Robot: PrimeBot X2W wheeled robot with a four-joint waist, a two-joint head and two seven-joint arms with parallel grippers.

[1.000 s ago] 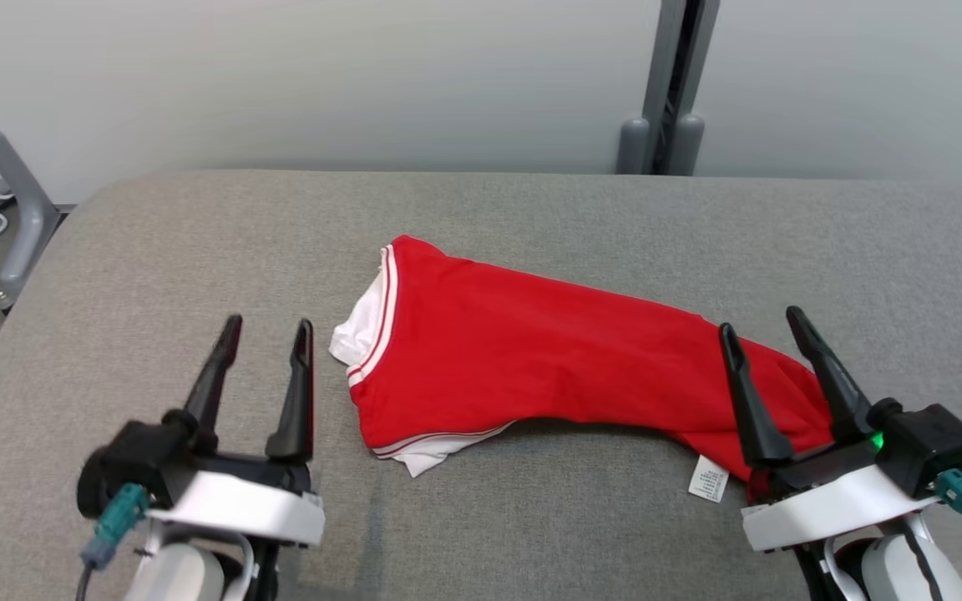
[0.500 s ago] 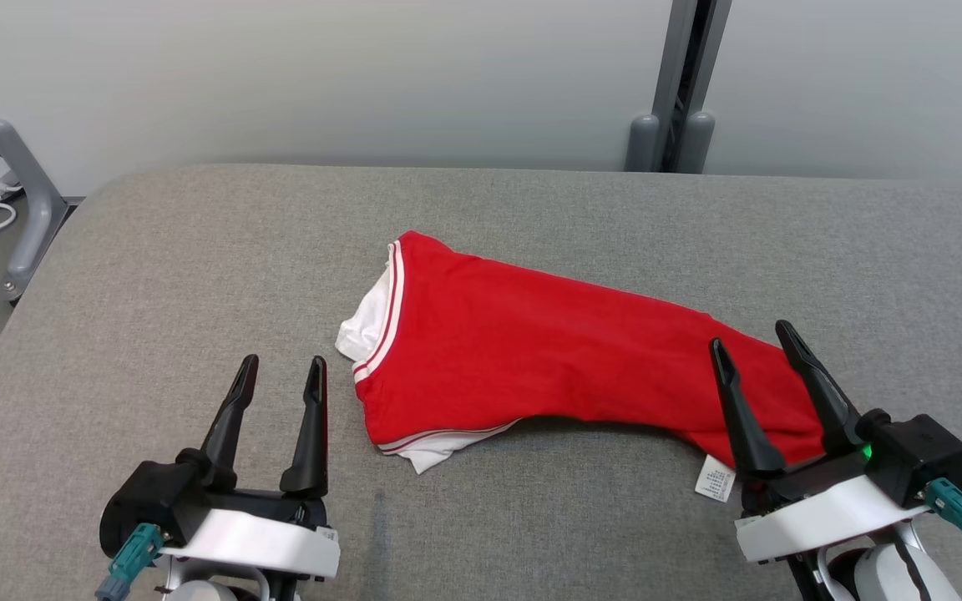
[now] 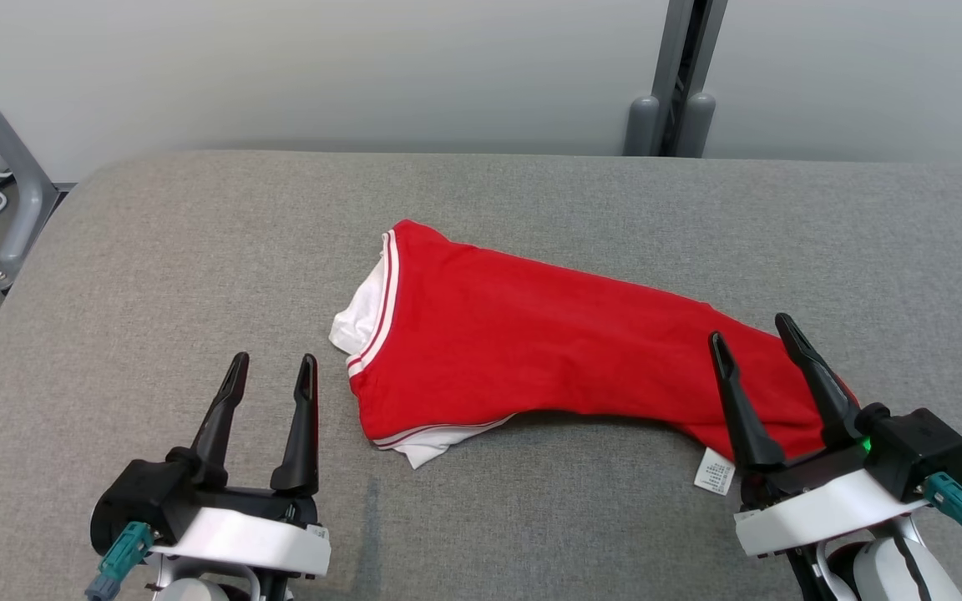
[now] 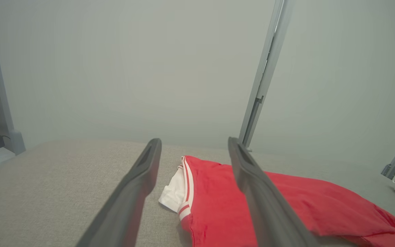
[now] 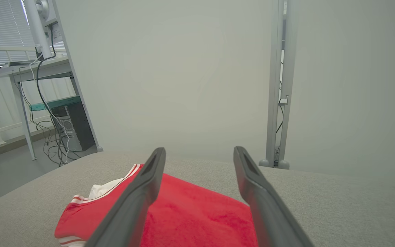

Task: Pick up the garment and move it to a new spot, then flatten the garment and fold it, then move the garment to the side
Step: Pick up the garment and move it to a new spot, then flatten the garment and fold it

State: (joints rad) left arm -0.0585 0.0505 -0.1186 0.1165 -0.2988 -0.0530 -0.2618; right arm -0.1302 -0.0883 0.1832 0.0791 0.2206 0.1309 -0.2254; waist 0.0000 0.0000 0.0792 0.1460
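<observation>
Grey table (image 3: 155,275), red garment (image 3: 531,334) beside left gripper (image 3: 274,359) — end under right gripper (image 3: 748,328)

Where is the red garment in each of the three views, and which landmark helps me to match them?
Head view: the red garment lies in the centre and stretches down to the right.
Left wrist view: the red garment runs from lower centre to the lower right corner.
Right wrist view: the red garment is at bottom centre, reaching lower left.
Shared landmark: the grey post at the wall behind.
</observation>
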